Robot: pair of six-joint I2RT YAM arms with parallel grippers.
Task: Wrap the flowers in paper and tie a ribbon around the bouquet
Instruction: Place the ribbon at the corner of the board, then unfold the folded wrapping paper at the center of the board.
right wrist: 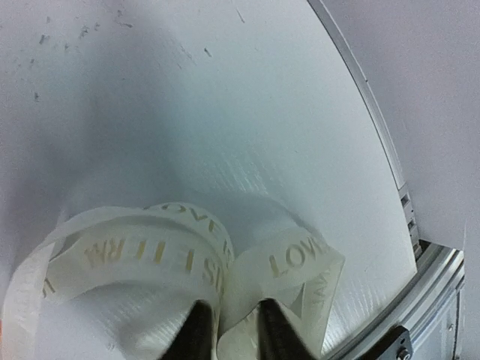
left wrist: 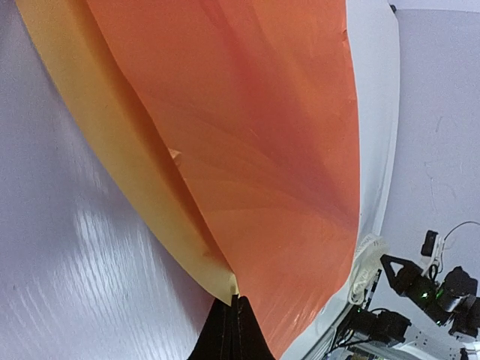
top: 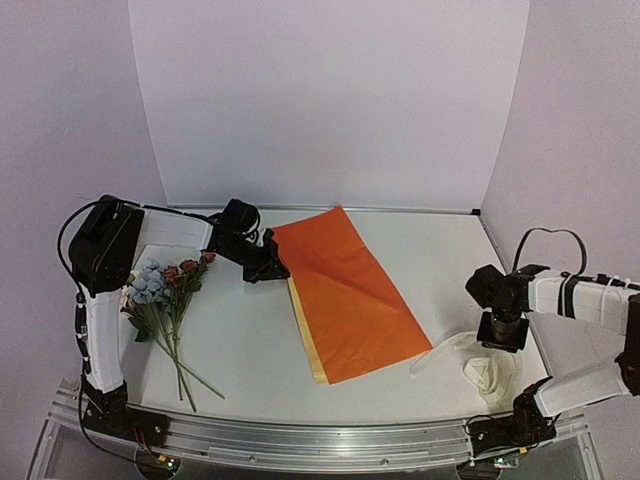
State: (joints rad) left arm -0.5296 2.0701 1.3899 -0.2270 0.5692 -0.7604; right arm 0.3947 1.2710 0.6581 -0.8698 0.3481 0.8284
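**Edge pinch on the sheet, ribbon straddled: wrapping not yet begun**

Left gripper (left wrist: 229,324): the jaws are closed flat together on the edge of the paper (top: 350,295). They hold it partway along its left edge, where the orange face meets the folded-over yellow reverse. The sheet fans forward from the jaws, with orange to their right and the yellow strip to their left. An edge pinch seems a sensible hold, since it lets the arm drag or lift the whole sheet without creasing its middle. The thin edge could slip or tear if pulled sharply.

The flowers (top: 165,290) lie on the table (top: 250,350), behind these jaws and to their outer side, well apart from the paper. Their blooms point away from the arm bases, their stems point toward them, and nothing grips them. As they lie wholly off the sheet, the first step, bringing paper and stems together, is judged unfinished.

Right gripper (right wrist: 234,313): the jaws stand a little apart, pointing down into the heaped ribbon (right wrist: 142,251). One fold of ribbon rises in the gap between them, and lettered loops curl away ahead of the fingertips and to either side. The fold looks slack, so no firm hold is judged. Whether the pads touch it cannot be told. The heap sits beside the sheet's near corner, handy for the later tying.
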